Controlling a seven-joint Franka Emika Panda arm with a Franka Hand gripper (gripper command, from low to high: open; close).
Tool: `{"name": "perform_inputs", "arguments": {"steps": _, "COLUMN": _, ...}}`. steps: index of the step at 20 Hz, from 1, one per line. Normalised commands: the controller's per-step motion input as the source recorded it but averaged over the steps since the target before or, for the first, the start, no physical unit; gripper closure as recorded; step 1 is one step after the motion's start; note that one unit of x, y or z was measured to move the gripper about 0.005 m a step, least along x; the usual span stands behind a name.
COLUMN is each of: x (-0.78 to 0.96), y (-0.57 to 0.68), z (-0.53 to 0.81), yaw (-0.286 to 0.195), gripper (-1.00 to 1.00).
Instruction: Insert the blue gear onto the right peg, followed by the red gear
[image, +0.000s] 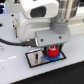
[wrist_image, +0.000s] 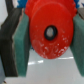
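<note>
In the exterior view my gripper hangs over the white black-bordered plate. It is shut on the red gear, which sits right above the blue gear on the plate's side toward the exterior view's right. In the wrist view the red gear fills the space between the two teal pads of my gripper, and its dark centre hole shows. The right peg is hidden by the gears. I cannot tell whether the red gear touches the blue one.
The white robot body and a black cable stand toward the exterior view's left of the plate. The plate lies on a white table.
</note>
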Motion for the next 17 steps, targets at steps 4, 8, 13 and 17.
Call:
{"name": "perform_inputs", "arguments": {"steps": 4, "x": 0.07, "y": -0.01, "z": -0.07, "yaw": 0.0, "gripper": -1.0}}
{"name": "perform_inputs", "arguments": {"steps": 8, "x": 0.01, "y": 0.05, "z": 0.25, "yaw": 0.0, "gripper": -1.0}}
{"name": "perform_inputs", "arguments": {"steps": 13, "x": 0.0, "y": 0.11, "z": 0.53, "yaw": 0.0, "gripper": -1.0}}
{"name": "perform_inputs", "arguments": {"steps": 17, "x": -0.01, "y": 0.02, "z": 0.39, "yaw": 0.0, "gripper": -1.0}}
